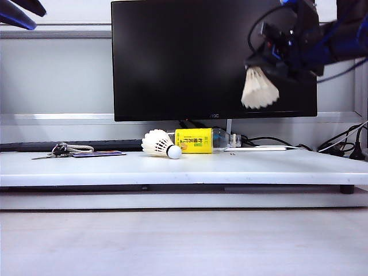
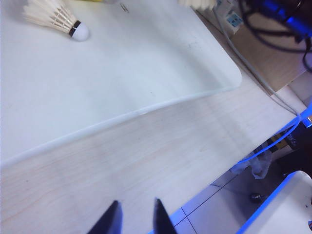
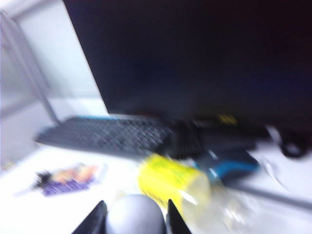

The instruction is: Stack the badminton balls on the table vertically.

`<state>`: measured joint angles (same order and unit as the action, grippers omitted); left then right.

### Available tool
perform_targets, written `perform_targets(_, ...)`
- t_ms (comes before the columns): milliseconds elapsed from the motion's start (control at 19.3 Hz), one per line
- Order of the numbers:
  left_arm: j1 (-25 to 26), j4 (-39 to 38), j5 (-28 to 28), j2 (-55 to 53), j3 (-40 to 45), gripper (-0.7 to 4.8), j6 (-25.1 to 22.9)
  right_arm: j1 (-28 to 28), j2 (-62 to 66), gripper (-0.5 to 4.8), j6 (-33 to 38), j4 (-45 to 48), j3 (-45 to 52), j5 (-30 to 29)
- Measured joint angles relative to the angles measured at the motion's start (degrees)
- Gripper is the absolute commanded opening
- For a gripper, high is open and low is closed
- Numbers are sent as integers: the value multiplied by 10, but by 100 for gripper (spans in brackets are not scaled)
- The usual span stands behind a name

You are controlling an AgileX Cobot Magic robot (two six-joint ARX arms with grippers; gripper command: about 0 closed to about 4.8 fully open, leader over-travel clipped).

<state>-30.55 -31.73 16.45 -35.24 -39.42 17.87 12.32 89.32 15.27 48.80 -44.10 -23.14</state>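
Far left, top corner of the exterior view, the L gripper (image 1: 20, 14) is hanging high, well above the table (image 1: 172, 167). In its wrist view the fingers (image 2: 111, 222) are sitting narrowly apart w/ nothing between them, over the pale wood surface (image 2: 146, 165) beside the table edge.

Moving right along the table: keys (image 1: 57, 150) and a flat card (image 1: 98, 153) are lying near the back-left, w/ a dark keyboard (image 1: 75, 145) behind them. Around the middle, one ball (image 1: 160, 143) is lying on its side, cork tip pointing right, just beside a clear bottle (image 1: 204, 140) that's also lying down. Bottle label is yellow w/ black characters, too small to read. Behind stands a black monitor (image 1: 213, 57); small logo on its lower bezel isn't legible for sure.

Upper right, the R gripper (image 1: 270, 63) is up in the air in front of the screen, gripping the 2nd ball (image 1: 259, 89), skirt flaring down, well above the table. In the R wrist view, blurred, the cork tip (image 3: 135, 214) is sitting between the two fingers (image 3: 95, 222), which are pinching it, about a third open.
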Motion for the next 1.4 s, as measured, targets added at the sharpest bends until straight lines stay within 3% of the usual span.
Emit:
perform_targets(208, 0, 0, 0, 0, 0, 96, 0, 2, 36, 152, -8, 4, 12, 36)
perform_targets(779, 0, -12, 0, -1, 1, 96, 0, 2, 129, 147, -5, 75, 14, 42)
perform_targets(935, 0, -12, 0, -1, 1, 96, 0, 16, 129, 141, 0, 123, 13, 99)
perform_targets(1194, 0, -12, 0, 0, 1, 96, 0, 97, 144, 138, -48, 167, 9, 318)
perform_targets(1402, 0, -14, 0, 0, 1, 96, 0, 103, 207, 138, -35, 187, -6, 336)
